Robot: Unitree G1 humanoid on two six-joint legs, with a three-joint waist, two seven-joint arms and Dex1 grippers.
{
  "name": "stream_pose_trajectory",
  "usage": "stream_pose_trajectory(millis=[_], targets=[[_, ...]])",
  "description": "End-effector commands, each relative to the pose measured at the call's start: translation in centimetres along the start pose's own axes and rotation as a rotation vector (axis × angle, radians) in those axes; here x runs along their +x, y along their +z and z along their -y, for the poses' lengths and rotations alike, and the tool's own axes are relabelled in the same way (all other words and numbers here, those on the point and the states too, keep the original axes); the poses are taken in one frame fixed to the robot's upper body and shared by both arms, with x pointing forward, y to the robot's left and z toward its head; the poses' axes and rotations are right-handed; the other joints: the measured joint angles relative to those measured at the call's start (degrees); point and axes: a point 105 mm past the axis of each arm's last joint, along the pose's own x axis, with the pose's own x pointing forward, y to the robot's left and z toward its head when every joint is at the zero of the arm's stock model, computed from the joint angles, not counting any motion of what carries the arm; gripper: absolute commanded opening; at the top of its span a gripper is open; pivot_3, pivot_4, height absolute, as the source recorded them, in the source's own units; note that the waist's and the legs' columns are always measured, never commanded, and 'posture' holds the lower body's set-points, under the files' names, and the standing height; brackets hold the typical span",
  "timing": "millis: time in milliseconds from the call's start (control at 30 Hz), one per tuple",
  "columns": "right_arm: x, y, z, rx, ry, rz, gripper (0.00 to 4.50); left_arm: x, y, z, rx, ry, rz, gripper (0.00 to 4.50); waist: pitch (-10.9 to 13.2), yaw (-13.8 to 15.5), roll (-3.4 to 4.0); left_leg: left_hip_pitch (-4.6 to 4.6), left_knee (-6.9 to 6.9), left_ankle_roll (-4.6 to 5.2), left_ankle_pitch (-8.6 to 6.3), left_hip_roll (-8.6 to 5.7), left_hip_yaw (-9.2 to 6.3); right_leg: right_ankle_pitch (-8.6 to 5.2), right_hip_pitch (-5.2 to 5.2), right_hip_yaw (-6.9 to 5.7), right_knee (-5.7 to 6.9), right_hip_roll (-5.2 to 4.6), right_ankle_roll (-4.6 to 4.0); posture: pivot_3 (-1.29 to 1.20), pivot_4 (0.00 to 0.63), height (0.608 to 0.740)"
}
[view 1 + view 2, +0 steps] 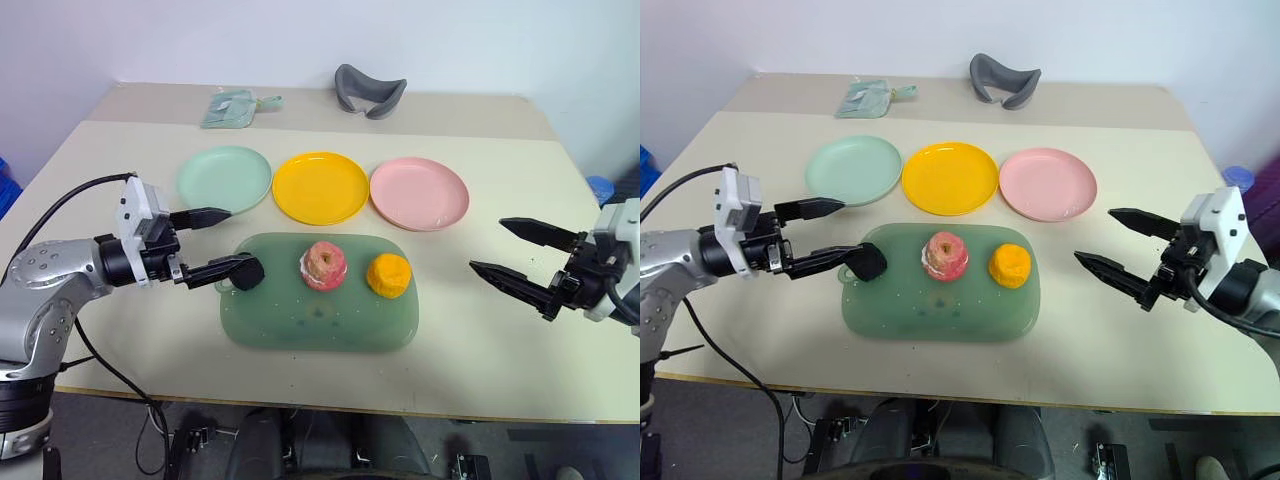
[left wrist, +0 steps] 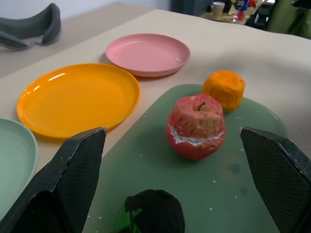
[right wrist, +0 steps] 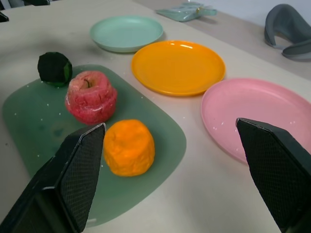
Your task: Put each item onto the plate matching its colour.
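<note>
Three toy foods sit on the green tray [image 1: 320,325], none yet on a plate. Going left to right: our left gripper [image 1: 220,245] has its fingers spread wide, and the dark green-black piece [image 1: 248,272] lies just at the tip of its nearer finger, at the tray's left edge. Then come the apple [image 1: 324,265] and the orange fruit [image 1: 388,275]. Our right gripper [image 1: 510,248], fingers also spread and holding nothing, hangs apart over the counter [image 1: 500,340]. The mint green plate [image 1: 224,178] lies just beyond the left gripper, so that arm suits the dark piece.

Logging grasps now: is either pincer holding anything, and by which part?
Nothing is held. The left pincer is open beside the dark piece; the right pincer is open.
</note>
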Motion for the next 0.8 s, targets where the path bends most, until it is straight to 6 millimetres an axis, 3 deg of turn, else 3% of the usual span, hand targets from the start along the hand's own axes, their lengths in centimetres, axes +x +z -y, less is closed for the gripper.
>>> stream_pose_trajectory(millis=[33,467,800], targets=[[-0.3,1.1,-0.2,-0.048,0.007,0.018,4.38,-0.2,1.0,0.4,0.049,-0.016,0.002,4.50,0.00,0.00,0.00,0.00,0.00,0.00,0.00,0.00,0.00,0.00,0.00,0.00,0.00,0.00,0.00,0.00,0.150,0.740],[0.6,0.6,-0.5,-0.057,0.062,0.021,4.38,0.7,1.5,0.2,0.065,-0.004,0.072,4.50,0.00,-0.01,0.00,0.00,0.00,0.00,0.00,0.00,0.00,0.00,0.00,0.00,0.00,0.01,0.00,0.00,0.150,0.740],[4.6,2.7,-2.2,-0.146,0.301,0.129,4.38,2.4,0.4,-0.4,-0.008,0.065,0.004,4.50,0.01,-0.07,-0.01,0.01,0.01,0.00,0.00,0.00,0.01,0.00,0.00,0.01,0.01,0.01,0.00,0.00,0.150,0.740]])
